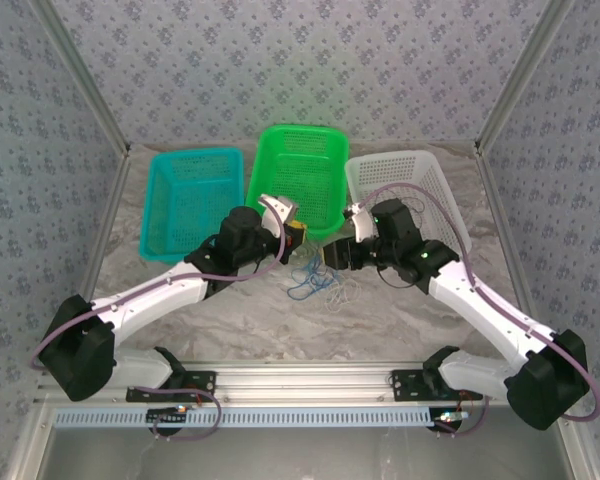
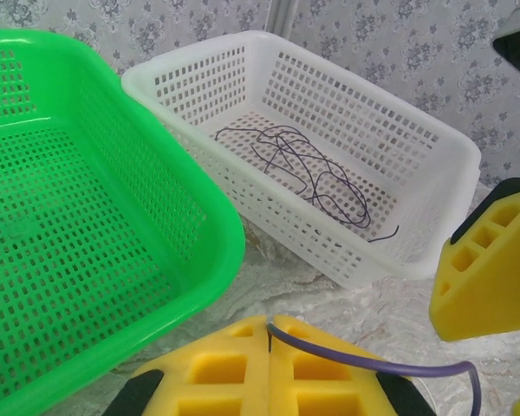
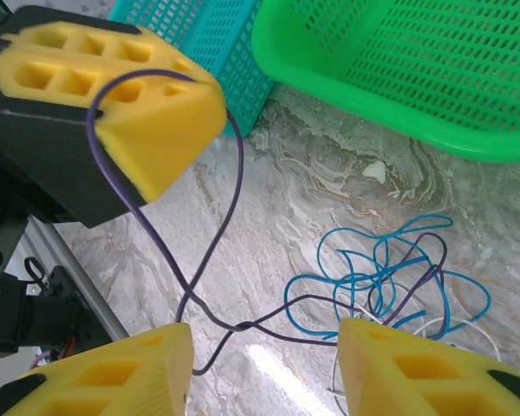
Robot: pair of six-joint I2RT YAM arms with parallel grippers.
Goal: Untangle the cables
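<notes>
Evidently partway through. Find one dark cable (image 2: 312, 169) lying loose and alone in white basket (image 2: 433, 143); count that one as sorted. See nothing inside green basket (image 2: 113, 260) or teal basket (image 1: 192, 205).

Locate tangle (image 1: 315, 285) on table (image 3: 312, 173), just in front of green basket, between the two arms. Make out blue cable (image 3: 390, 260), white cable (image 3: 477, 334) and purple cable (image 3: 217, 234) looped through one another there. Note blue and purple crossing at several spots.

Read left jaws as pressed fully together, pinching purple cable at the seam and holding that stretch off table. Trace it from there down in a slack curve into the heap.

Read right jaws as parted, gripping nothing. See purple cable run across the gap between them, low over table, not clamped.

Judge three cables left to separate, none yet free of the others. Expect next need to be a pinch on purple near the crossing, then a pull away from the blue loops. Cannot tell whether white is knotted or merely lying under the rest.
</notes>
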